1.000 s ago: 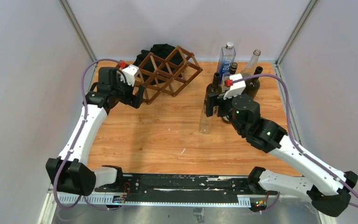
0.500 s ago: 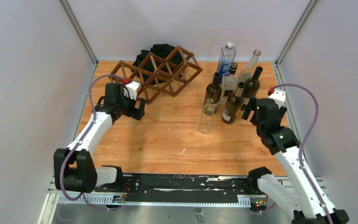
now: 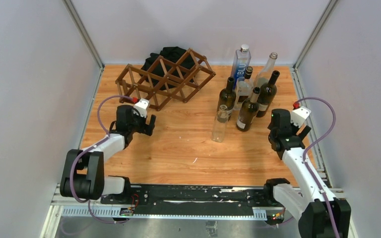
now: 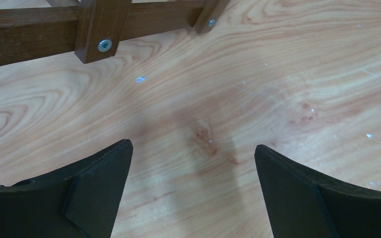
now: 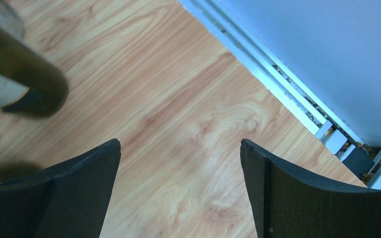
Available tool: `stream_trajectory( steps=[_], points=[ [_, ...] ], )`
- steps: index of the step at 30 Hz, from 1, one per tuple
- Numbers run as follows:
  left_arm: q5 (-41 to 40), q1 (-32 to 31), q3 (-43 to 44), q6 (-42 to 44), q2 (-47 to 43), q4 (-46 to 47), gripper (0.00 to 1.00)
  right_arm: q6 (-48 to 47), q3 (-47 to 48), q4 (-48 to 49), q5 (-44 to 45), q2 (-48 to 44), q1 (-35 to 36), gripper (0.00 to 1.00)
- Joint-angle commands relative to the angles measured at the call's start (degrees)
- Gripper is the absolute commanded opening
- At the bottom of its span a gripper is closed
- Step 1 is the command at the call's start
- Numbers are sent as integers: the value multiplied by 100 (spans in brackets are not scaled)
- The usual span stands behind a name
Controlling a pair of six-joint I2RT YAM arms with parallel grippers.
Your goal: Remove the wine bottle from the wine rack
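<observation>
The dark brown lattice wine rack (image 3: 166, 79) lies at the back left, and no bottle shows in its cells. Its lower slats (image 4: 30, 34) cross the top of the left wrist view. Several bottles stand upright right of it, among them a dark wine bottle (image 3: 248, 111) whose base (image 5: 25, 74) shows in the right wrist view. My left gripper (image 3: 146, 124) (image 4: 193, 148) hangs open over bare wood just in front of the rack. My right gripper (image 3: 286, 128) (image 5: 178, 144) is open and empty, right of the bottles and apart from them.
A black cloth heap (image 3: 171, 54) sits behind the rack. A clear bottle (image 3: 221, 124) stands nearest the table's middle. A metal rail (image 5: 278, 89) and the white wall close the right side. White walls also stand at the left and back.
Both arms have come down toward the table. The right gripper left the bottle group and swung right; the left gripper came nearly straight down.
</observation>
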Motion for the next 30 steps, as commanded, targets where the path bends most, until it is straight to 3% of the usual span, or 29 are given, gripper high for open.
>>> stream_trajectory(
  steps=[1,5,10,16,19,22,26,30],
  points=[
    [-371,23,-97,-231,214,1254,100,-233,-620,1509,781,11,-258,94],
    [-711,22,-382,-124,90,1957,100,-700,-1040,2917,325,405,-335,96],
    [-718,51,-973,-389,56,3420,100,-1182,-1112,3608,-34,1166,-338,97],
    [-766,137,-1753,-477,133,4849,100,-1791,-1598,5047,-608,1445,-334,97],
    [-776,138,-2173,-552,520,6122,100,-1975,-1741,5478,-883,1642,-328,97],
    [-891,137,-2109,-512,240,5581,100,-2188,-1771,5712,-1200,1801,-280,97],
    [-833,137,-2153,-561,448,5952,100,-2435,-1662,5609,-1963,1875,-273,98],
    [-1203,135,-1868,-696,431,5406,100,-2517,-1391,5471,-1897,2181,-299,96]
  ],
)
